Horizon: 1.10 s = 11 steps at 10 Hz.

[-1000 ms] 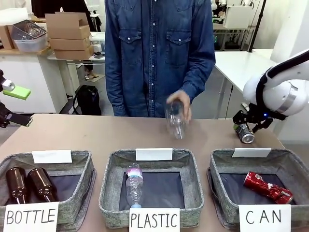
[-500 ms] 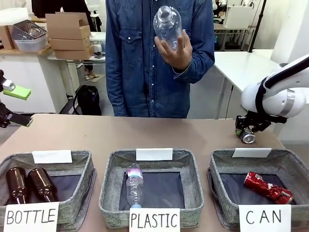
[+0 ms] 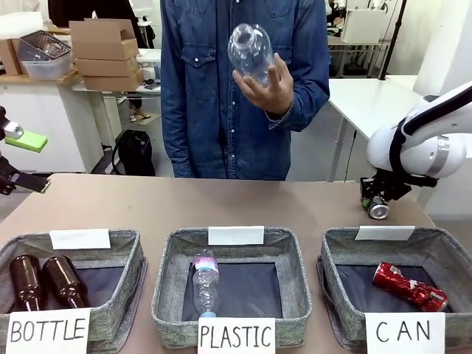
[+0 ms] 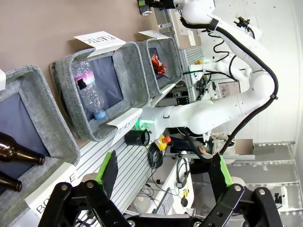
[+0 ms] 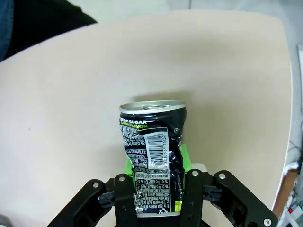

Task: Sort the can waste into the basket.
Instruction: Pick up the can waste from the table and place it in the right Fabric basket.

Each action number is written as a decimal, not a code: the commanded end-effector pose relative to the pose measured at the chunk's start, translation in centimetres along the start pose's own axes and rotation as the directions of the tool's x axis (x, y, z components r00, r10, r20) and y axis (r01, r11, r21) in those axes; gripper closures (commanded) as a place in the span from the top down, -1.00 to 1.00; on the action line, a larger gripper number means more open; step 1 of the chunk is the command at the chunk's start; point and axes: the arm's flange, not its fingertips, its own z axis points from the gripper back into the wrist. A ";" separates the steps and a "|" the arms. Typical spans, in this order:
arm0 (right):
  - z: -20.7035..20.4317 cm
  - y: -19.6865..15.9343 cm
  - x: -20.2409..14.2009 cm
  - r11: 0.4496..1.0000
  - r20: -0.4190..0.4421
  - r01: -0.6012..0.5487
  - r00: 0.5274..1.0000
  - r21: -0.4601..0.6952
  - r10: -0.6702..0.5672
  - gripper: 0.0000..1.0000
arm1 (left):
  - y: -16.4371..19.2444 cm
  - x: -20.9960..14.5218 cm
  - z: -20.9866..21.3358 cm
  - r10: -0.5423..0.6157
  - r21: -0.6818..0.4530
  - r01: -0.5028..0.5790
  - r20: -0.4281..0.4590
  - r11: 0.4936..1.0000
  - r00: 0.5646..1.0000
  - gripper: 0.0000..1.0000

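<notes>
Right gripper [image 5: 154, 187] pinches the black can [image 3: 377, 206], jaws tight on its dented body, at the frame's right on the worktop [image 3: 147, 203]. Grasp step; next, over the CAN basket [image 3: 341, 284], lower right, beside the red can [image 3: 409, 286].

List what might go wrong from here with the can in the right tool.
1. The black can is dented where the right tool pinches it, so it may slip or crumple further.
2. It rests on the table, outside the CAN basket; releasing now would likely miss.
3. The red can already lies inside; a drop may knock it.
</notes>
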 end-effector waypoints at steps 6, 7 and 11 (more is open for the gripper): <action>18.4 -3.3 -9.3 0.933 0.284 -0.251 0.943 0.259 0.175 -1.00 | -0.2 0.1 0.0 -0.016 -0.026 0.016 0.009 1.000 1.000 1.00; 20.6 -3.4 -12.0 0.851 0.254 -0.383 0.918 0.360 0.306 -1.00 | -0.2 0.1 0.0 -0.016 -0.026 0.016 0.009 1.000 1.000 1.00; 22.2 -3.7 -19.7 0.322 0.357 -0.889 0.431 0.326 0.829 -1.00 | -0.2 0.1 0.0 -0.016 -0.026 0.016 0.009 1.000 1.000 1.00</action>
